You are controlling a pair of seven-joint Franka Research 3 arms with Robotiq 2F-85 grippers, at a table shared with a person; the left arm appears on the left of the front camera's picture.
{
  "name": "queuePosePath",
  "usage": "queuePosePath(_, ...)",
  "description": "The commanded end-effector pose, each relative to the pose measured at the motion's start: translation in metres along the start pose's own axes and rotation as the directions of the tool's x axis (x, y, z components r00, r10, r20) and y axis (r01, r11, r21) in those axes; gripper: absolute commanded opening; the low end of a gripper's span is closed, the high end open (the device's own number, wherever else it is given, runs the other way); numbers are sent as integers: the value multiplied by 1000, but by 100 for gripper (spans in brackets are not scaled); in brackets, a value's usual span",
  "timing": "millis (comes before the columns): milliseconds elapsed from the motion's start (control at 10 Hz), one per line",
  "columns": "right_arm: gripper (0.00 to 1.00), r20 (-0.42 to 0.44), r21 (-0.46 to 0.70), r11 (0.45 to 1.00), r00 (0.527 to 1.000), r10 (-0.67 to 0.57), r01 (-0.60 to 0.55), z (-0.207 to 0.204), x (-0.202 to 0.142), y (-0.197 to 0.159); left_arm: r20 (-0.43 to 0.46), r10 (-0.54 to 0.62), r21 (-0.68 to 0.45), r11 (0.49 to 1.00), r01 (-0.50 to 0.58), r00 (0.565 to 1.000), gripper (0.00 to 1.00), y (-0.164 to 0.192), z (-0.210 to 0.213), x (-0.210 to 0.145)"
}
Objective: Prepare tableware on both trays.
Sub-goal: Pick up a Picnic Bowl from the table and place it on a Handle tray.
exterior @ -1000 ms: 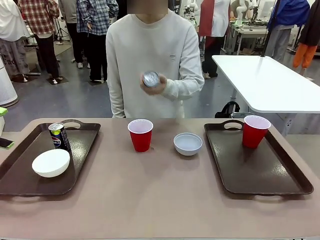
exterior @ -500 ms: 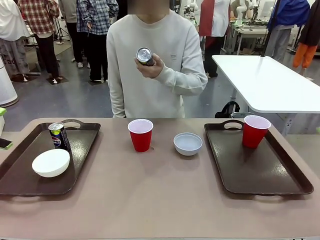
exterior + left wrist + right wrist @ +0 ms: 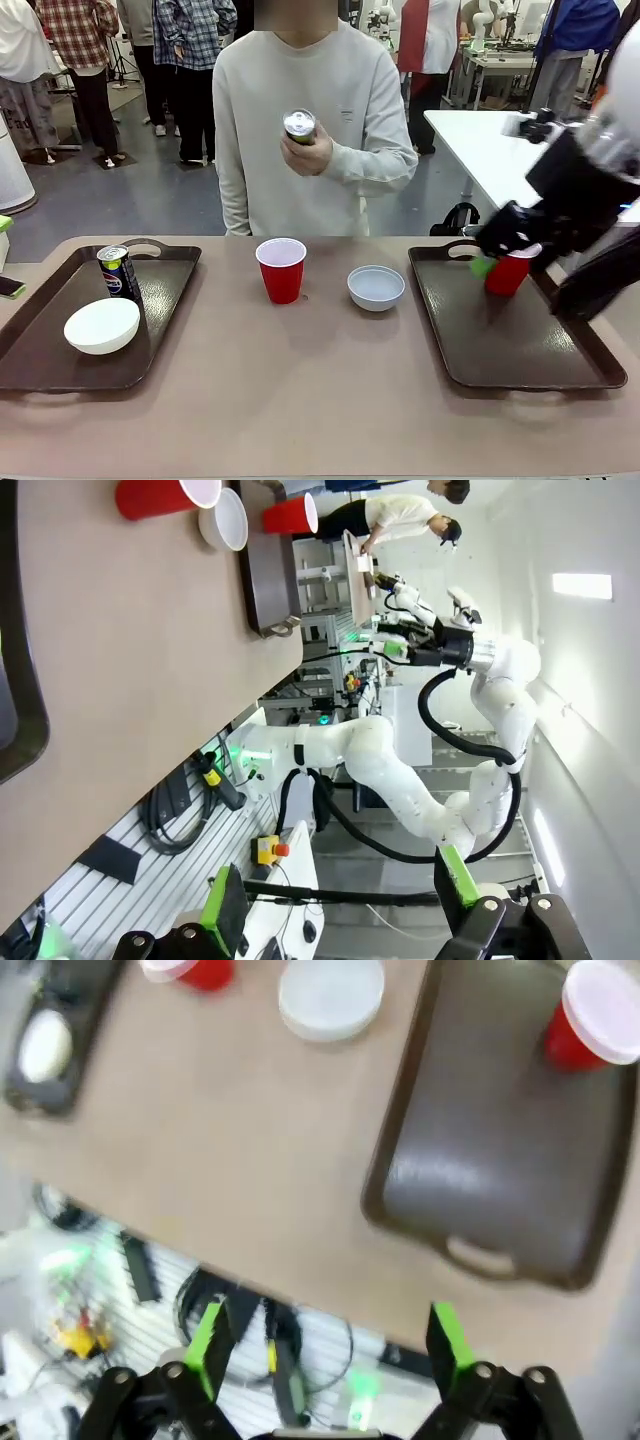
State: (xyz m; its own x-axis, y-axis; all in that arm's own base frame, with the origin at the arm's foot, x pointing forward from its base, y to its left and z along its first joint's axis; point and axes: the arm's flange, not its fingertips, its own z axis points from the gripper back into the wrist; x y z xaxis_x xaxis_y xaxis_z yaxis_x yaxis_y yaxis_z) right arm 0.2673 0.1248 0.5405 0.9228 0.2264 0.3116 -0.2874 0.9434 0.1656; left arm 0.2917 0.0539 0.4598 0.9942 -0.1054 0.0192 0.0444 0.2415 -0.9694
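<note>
Our right gripper [image 3: 325, 1328] hangs above the right tray [image 3: 520, 350], jaws spread and empty, near the red cup [image 3: 510, 278] at that tray's far end. Our left gripper [image 3: 340, 910] sits off to the side of the bench [image 3: 300, 400], jaws likewise released. On the left tray [image 3: 40, 335] we see a soda can [image 3: 117, 272] behind the white bowl [image 3: 102, 325]. Between the trays stand a second red cup [image 3: 281, 270] and the greyish-white bowl [image 3: 376, 287]. The person's hand [image 3: 312, 155] holds the other can [image 3: 299, 125] at chest height.
</note>
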Motion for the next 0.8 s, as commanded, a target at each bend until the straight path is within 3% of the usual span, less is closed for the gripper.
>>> queuePosePath(0,100,151,-18,1000,988,-20,23,-32,11,-3,3,-27,-17,999,27,1000,100,0,1,0)
queuePosePath(100,100,198,26,1000,980,4,-9,-35,19,-4,3,-27,-17,999,27,1000,100,0,1,0)
queuePosePath(200,100,77,137,989,996,41,-51,-24,-1,-9,3,-27,-17,999,27,1000,100,0,1,0)
queuePosePath(300,100,-43,157,986,997,60,-52,14,-48,-20,3,-27,-17,999,27,1000,100,0,1,0)
queuePosePath(500,100,2,116,990,997,77,-77,79,-118,-56,3,-27,-17,999,27,1000,100,0,1,0)
queuePosePath(700,100,8,76,997,1000,11,-11,87,-134,-80,3,-27,-17,999,27,1000,100,0,1,0)
